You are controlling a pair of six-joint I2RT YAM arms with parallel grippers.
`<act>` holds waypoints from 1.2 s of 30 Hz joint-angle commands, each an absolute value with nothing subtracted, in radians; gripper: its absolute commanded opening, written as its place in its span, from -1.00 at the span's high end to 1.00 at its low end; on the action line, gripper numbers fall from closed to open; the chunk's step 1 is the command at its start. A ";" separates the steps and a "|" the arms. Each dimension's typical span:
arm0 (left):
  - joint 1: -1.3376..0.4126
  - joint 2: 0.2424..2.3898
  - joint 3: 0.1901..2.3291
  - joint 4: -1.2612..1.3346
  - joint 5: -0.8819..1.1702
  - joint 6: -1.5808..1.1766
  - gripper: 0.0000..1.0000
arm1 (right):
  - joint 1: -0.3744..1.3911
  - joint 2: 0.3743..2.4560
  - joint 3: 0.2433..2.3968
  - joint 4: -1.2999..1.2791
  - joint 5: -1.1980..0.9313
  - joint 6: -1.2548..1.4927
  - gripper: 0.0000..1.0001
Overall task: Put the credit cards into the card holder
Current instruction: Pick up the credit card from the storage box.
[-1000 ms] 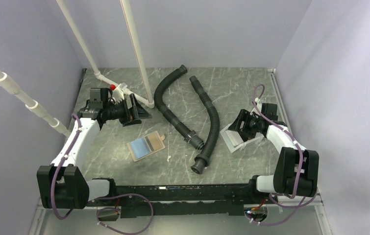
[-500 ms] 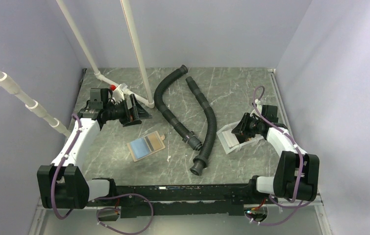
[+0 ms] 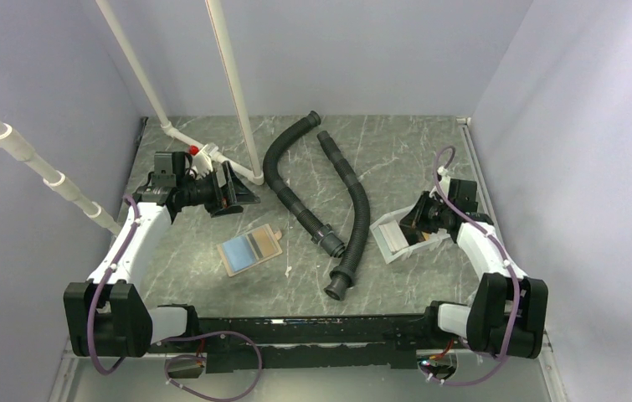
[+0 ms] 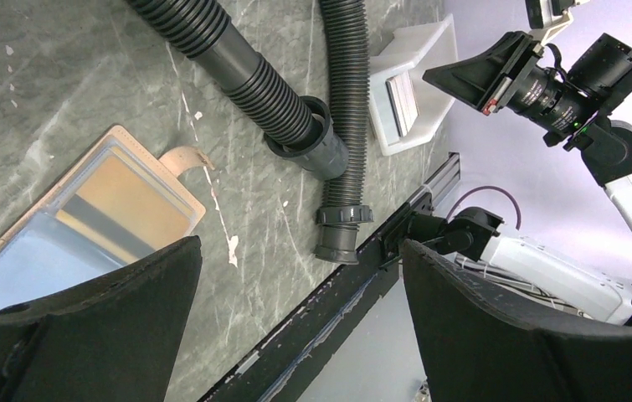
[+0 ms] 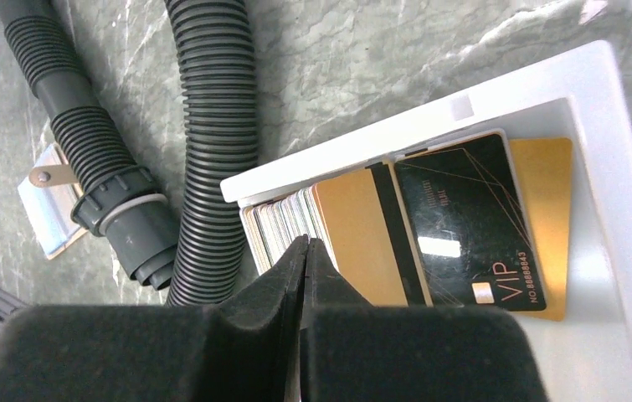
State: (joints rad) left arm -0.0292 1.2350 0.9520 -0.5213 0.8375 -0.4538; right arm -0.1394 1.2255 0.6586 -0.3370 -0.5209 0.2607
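Beside ribbed hoses [image 5: 212, 126], flat glossy cards [image 5: 463, 226].

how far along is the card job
Done: one card shows in the card holder, which lies open on the table. In hand: the right claw is shut at the edge of the credit cards fanned in the white tray; whether it pinches one I cannot tell. The left claw hangs open. Left: the cards still in the tray into the holder.

The stone-look surface [image 3: 413, 159] is grey-green with white veins. The shallow plastic tray [image 5: 496, 92] is white; one flat credit card [image 5: 463, 226] is black with fine gold lines, a second card [image 5: 362, 243] orange-gold with a black stripe. The folding leather-like card holder [image 3: 249, 249] is tan, with blue and orange inside.
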 commanded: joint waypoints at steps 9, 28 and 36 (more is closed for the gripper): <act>-0.024 1.238 0.943 -0.480 0.883 -0.446 -0.91 | -0.121 1.261 0.672 -0.355 -0.447 0.286 -0.39; -0.023 1.250 0.943 -0.476 0.893 -0.448 -0.90 | -0.060 1.278 0.689 -0.361 -0.470 0.258 0.48; -0.023 1.250 0.942 -0.474 0.896 -0.448 -0.90 | -0.060 1.255 0.688 -0.364 -0.445 0.258 0.85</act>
State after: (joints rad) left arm -0.0273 1.2537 0.9455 -0.5121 0.8604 -0.4568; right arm -0.0669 1.2915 0.6743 -0.3504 -0.4564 0.2596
